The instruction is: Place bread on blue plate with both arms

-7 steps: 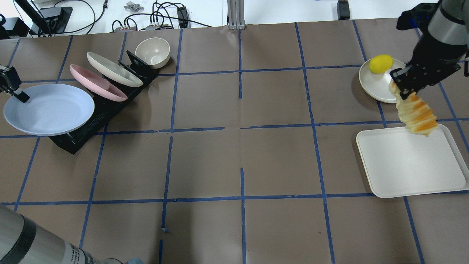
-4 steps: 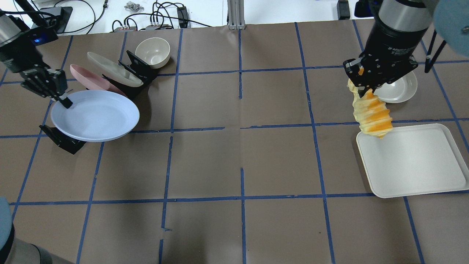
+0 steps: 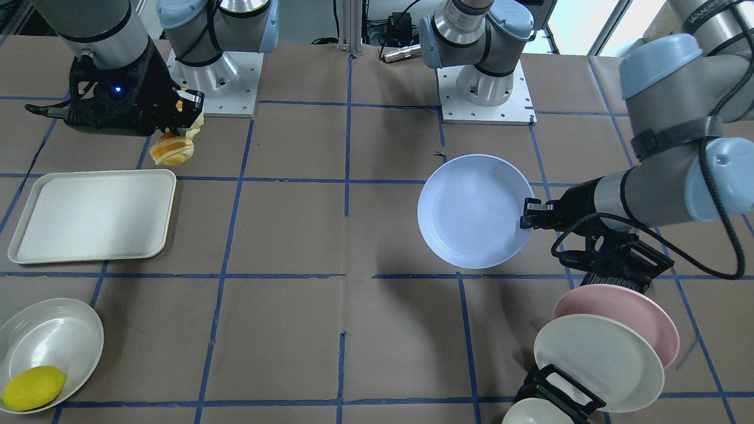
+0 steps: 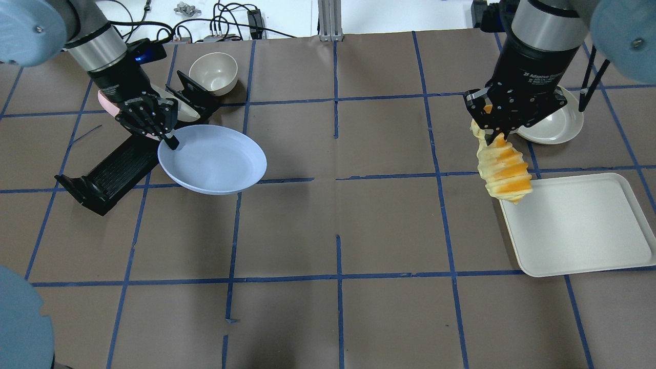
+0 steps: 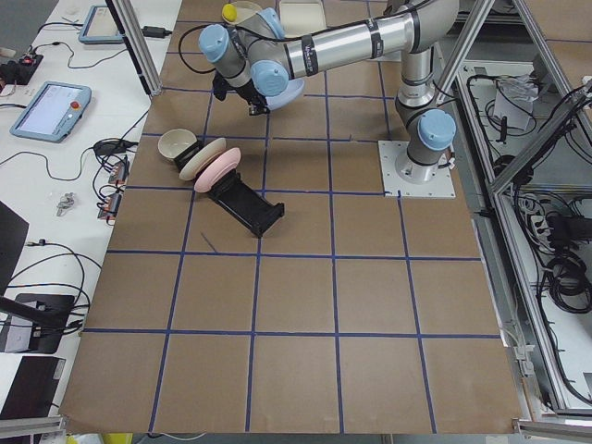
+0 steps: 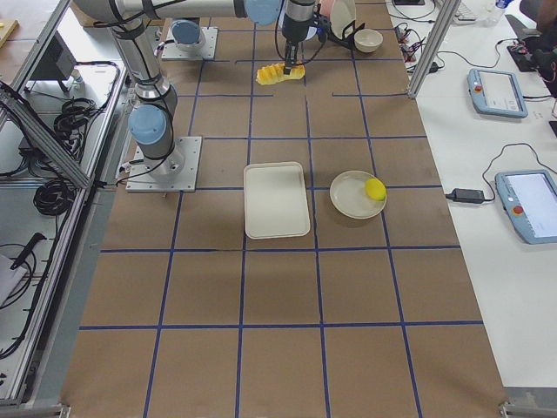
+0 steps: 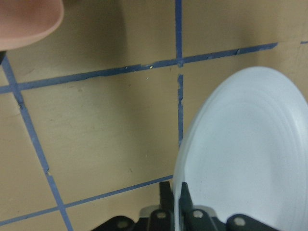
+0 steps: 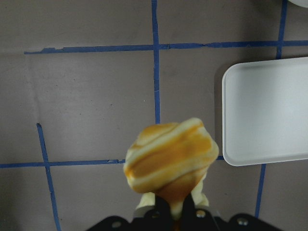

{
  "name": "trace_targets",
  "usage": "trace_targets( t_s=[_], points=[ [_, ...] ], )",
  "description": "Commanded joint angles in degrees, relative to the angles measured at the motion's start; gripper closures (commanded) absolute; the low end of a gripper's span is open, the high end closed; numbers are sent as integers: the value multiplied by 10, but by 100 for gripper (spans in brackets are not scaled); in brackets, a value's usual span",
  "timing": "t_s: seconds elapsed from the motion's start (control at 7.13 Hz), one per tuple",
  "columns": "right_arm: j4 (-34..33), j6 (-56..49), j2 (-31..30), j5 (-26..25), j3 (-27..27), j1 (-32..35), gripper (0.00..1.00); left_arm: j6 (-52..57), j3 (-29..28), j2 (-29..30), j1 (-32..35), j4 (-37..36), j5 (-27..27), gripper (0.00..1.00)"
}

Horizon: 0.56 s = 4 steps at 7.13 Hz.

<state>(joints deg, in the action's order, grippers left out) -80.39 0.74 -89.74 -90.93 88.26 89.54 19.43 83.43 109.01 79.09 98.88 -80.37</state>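
Note:
My left gripper (image 4: 171, 142) is shut on the rim of the pale blue plate (image 4: 215, 160) and holds it in the air, tilted, left of the table's middle. The plate also shows in the front view (image 3: 471, 209) and the left wrist view (image 7: 250, 159). My right gripper (image 4: 493, 134) is shut on the top end of the striped orange and cream bread (image 4: 502, 171). The loaf hangs down from it in the air, beside the white tray's left side. The bread shows end-on in the right wrist view (image 8: 169, 156) and in the front view (image 3: 172, 150).
A black dish rack (image 4: 110, 171) at the left holds a pink plate (image 3: 624, 309) and a cream plate (image 3: 598, 360), with a cream bowl (image 4: 213, 73) behind. A white tray (image 4: 579, 225) lies at the right. A cream dish (image 3: 50, 347) holds a yellow lemon (image 3: 33, 387).
My left gripper has carried the blue plate off the rack and rightward toward the table's middle. My right gripper has moved a little left with the bread hanging from it.

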Motion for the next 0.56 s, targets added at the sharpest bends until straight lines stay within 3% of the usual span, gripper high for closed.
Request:
trace_targets(
  t_s=[0.0,0.42],
  points=[
    [0,0,0,-3,2,1,96,-35,42,-2,29,-61,27,91],
    [-11,0,14,-4,2,3,96,-56,42,-4,61,-62,25,91]
  ],
)
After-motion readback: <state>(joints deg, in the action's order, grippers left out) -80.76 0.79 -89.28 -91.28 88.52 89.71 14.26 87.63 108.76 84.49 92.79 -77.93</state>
